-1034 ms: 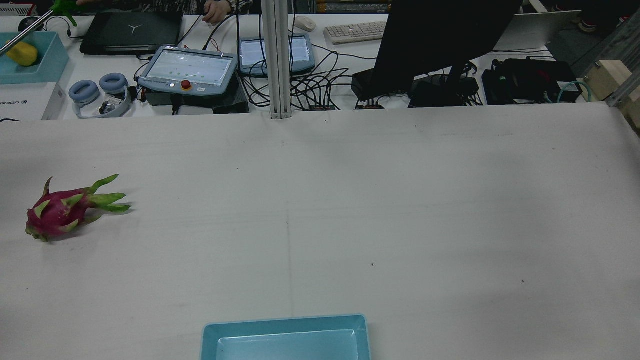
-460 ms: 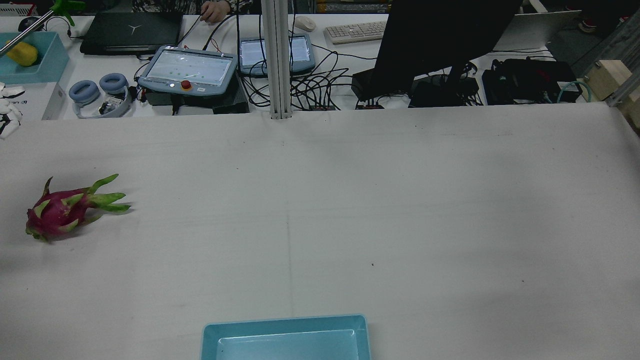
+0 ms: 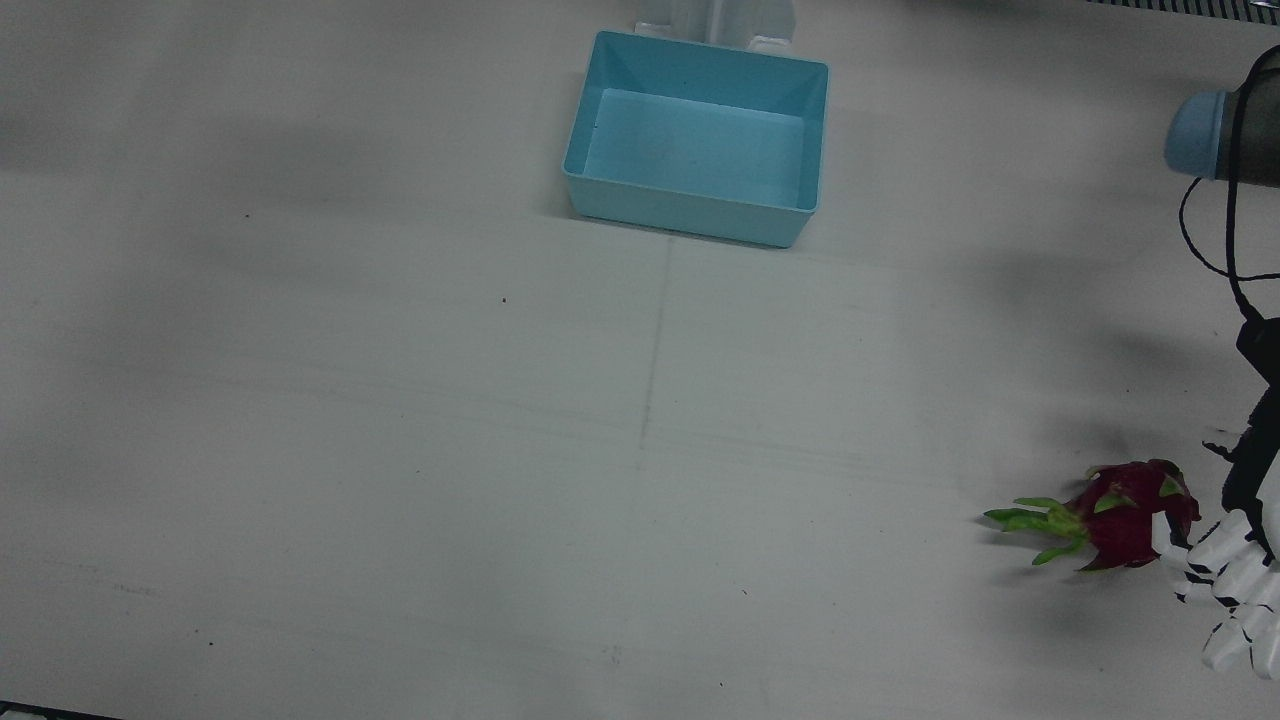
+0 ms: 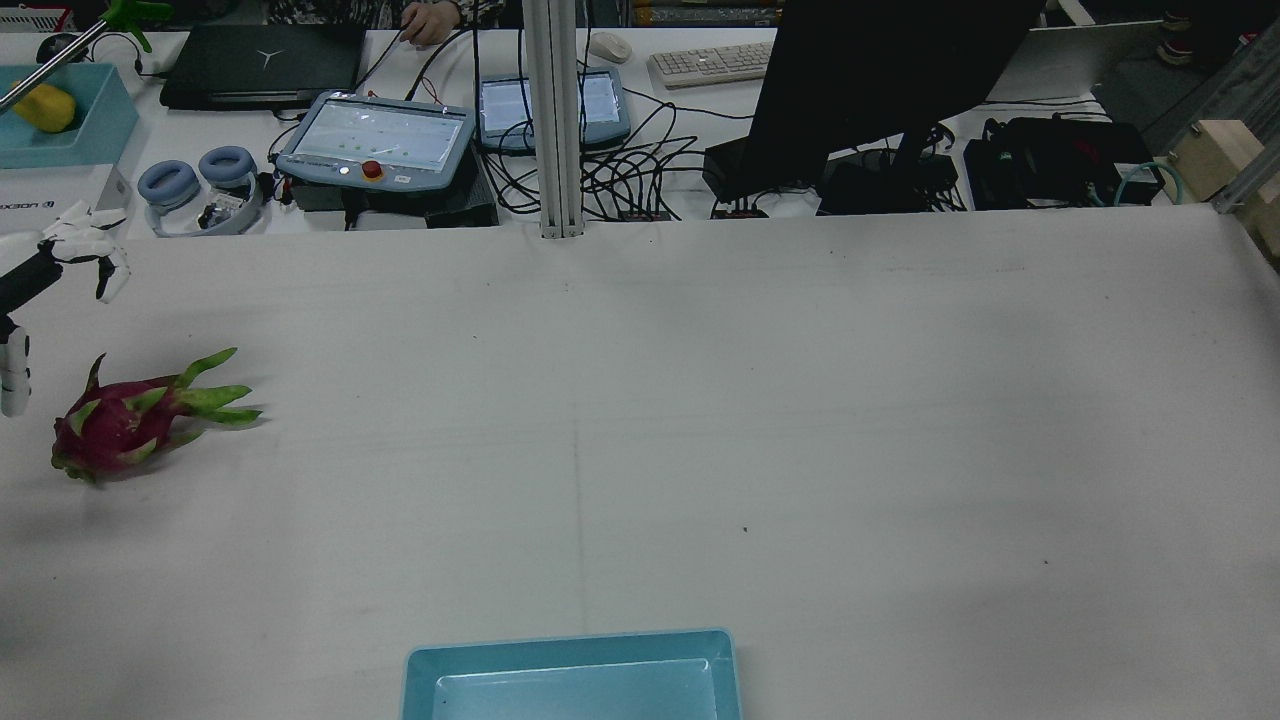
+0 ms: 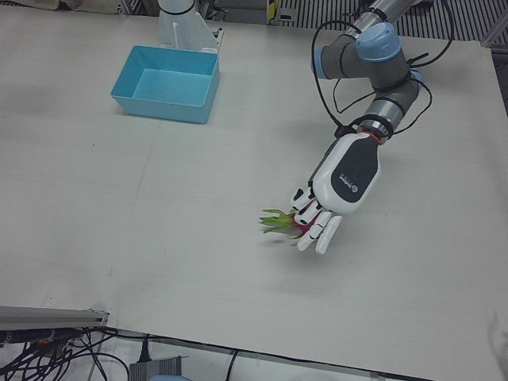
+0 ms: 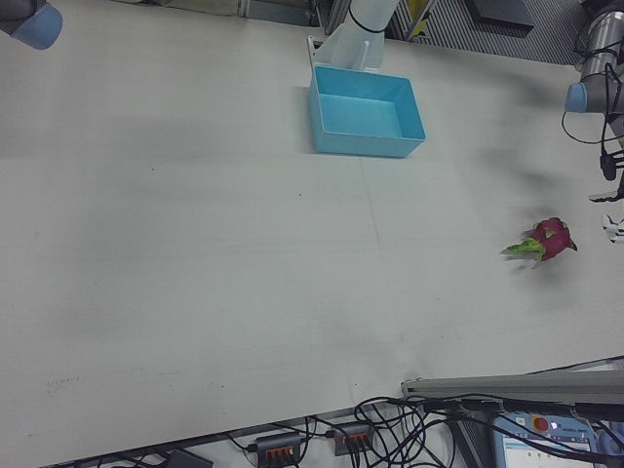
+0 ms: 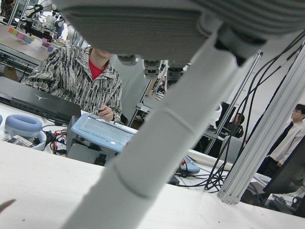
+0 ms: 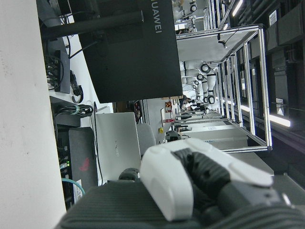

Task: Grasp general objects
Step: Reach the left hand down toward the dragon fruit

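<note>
A pink-red dragon fruit point(image 4: 110, 425) with green scales lies on the white table near its left edge in the rear view, also visible as the dragon fruit point(image 3: 1130, 515) in the front view. My left hand point(image 5: 333, 198) hovers just over and beside it, fingers spread and open, partly covering the dragon fruit point(image 5: 286, 222). The rear view catches its white fingers and part of its dark palm at the frame's edge. Of my right hand point(image 8: 200, 176), only a close-up part shows in its own view; its state is unclear.
A light blue bin point(image 3: 690, 215) stands at the robot's side of the table, between the arms. Beyond the far edge is a desk with a teach pendant point(image 4: 375, 140), a dark monitor point(image 4: 880, 90), cables and an aluminium post point(image 4: 555, 120). A person sits there.
My left hand has come into the rear view from the left edge and moved closer to the dragon fruit. The fruit has not moved.
</note>
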`<state>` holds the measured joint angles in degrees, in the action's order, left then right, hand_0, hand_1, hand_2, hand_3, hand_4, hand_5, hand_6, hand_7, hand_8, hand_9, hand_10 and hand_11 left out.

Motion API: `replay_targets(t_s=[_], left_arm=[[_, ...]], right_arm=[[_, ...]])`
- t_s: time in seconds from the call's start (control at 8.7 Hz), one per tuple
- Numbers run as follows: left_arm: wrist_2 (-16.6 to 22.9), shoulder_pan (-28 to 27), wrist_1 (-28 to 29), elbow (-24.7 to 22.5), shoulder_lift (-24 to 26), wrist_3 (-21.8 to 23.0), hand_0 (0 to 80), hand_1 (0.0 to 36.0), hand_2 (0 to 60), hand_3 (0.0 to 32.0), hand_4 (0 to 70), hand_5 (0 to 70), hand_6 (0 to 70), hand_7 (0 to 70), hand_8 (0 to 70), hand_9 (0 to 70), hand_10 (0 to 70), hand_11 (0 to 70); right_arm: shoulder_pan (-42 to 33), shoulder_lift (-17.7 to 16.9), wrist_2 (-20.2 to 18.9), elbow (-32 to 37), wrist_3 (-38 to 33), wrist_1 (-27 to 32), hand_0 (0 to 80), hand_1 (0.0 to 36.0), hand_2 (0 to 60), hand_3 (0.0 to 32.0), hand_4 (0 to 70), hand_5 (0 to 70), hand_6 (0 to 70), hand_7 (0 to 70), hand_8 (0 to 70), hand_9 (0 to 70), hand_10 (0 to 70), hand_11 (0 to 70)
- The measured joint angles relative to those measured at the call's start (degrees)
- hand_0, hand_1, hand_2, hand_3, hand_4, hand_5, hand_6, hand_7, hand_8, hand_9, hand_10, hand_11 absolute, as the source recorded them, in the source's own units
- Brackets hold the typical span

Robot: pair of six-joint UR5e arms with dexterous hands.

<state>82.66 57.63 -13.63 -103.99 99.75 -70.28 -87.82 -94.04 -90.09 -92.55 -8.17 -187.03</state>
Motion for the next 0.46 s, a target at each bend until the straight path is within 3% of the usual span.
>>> replay_targets(t_s=[0.23,0.46], left_arm=[[-0.5,-1.8,-5.9,2.8,4.2,-2.3,80.0,36.0,60.0,0.0,0.0,70.0,0.0,53.5,0.0,9.3,0.0,0.0],[-0.3,-2.1,-10.0,5.5,6.5,-2.6,80.0,36.0,60.0,0.0,0.0,70.0,0.0,43.5,0.0,7.3,0.0,0.0]], right_arm=[[0.0,0.0,0.0,0.0,0.0,0.0,0.0,0.0,0.0,0.0,0.0,0.0,0.0,0.0,0.0,0.0,0.0,0.0],[0.0,0.0,0.0,0.0,0.0,0.0,0.0,0.0,0.0,0.0,0.0,0.0,0.0,0.0,0.0,0.0,0.0,0.0]])
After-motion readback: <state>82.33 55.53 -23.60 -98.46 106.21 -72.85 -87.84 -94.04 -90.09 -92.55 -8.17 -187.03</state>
